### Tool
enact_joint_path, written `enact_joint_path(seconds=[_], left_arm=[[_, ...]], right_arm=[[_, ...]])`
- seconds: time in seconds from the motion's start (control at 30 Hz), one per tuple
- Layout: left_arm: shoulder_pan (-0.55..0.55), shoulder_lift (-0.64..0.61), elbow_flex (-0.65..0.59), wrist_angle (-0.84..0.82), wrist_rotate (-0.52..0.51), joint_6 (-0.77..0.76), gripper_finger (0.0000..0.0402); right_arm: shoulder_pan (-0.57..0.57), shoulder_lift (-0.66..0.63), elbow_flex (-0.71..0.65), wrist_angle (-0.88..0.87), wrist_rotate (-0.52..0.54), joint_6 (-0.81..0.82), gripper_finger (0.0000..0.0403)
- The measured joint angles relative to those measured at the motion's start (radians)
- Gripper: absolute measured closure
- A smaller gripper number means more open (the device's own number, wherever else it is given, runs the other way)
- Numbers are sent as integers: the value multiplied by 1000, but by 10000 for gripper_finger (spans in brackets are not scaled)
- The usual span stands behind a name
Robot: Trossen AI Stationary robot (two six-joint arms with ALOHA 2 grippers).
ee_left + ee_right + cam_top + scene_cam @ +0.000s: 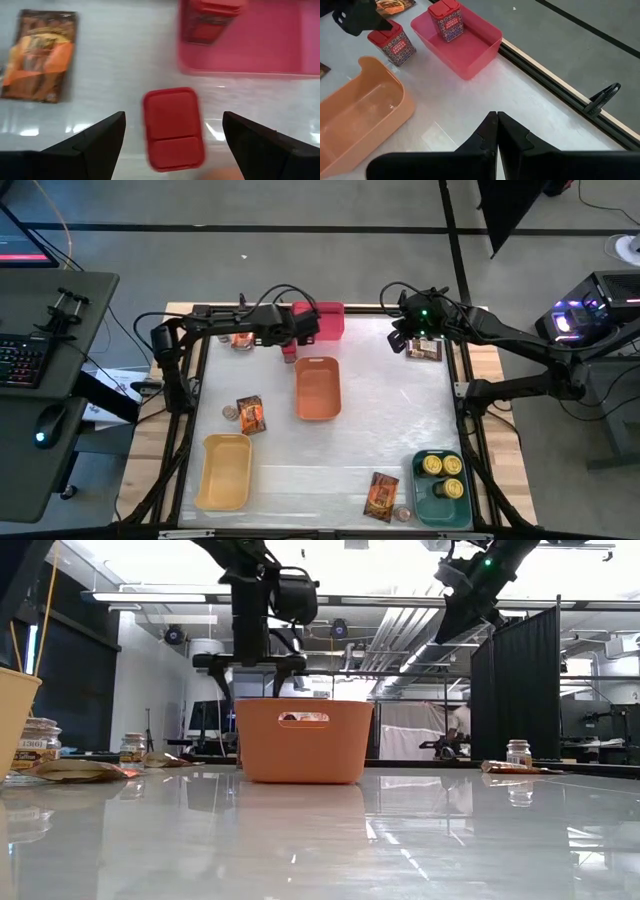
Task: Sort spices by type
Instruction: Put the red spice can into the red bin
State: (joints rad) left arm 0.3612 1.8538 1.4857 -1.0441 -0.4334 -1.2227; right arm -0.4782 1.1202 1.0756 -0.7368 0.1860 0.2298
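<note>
The left hand hovers wide open and empty over a red lidded spice box near the pink plastic bin; next, descend and grip. The right hand waits closed, far right.

red box upright beside pink bin, 2nd red box inside.

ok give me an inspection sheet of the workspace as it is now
surface: pale glossy table, no spills seen
job's things: red box on table below left hand; another red box in pink bin; yellow-topped tins in green bin; packets loose
clutter: nothing seen
grippers: left hand open over red box; right hand shut, raised
cables: on arms
surroundings: desk, keyboard
</note>
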Motion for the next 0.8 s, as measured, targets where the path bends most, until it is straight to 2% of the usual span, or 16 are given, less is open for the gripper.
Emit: enact_joint_path(seconds=[0.27,0.5,0.8], left_arm=[[12,-2,-98,84,43,-68,80],[19,0,-102,183,65,12,80],[16,-2,-101,171,69,16,80]], right_arm=[[0,0,0,0,-2,-3,403],[0,0,0,2,-2,-3,403],[0,0,0,4,-3,16,403]])
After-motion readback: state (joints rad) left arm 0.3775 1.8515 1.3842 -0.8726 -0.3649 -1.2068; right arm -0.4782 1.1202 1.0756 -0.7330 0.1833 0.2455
